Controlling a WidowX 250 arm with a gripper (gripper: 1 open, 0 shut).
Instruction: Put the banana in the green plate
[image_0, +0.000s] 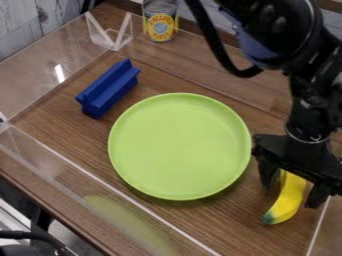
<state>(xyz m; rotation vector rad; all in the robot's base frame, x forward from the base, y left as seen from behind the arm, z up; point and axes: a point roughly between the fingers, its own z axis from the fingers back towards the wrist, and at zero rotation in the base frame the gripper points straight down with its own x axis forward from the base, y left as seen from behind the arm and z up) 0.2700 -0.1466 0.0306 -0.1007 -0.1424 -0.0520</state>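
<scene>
The surface (127, 222) is brown wood with visible grain lines. A clear transparent panel (83, 180) runs diagonally along its near left side, and a second transparent sheet (47, 65) covers the area at the far left. A white wall section (94, 9) with dark line markings is visible at the upper left, beyond the far edge. Pale gray paneling (214, 10) is located at the top, behind the surface. Light reflects off the transparent panels as whitish streaks. Dark cabling (30, 236) occupies the lower left corner; its full routing cannot be determined.
</scene>
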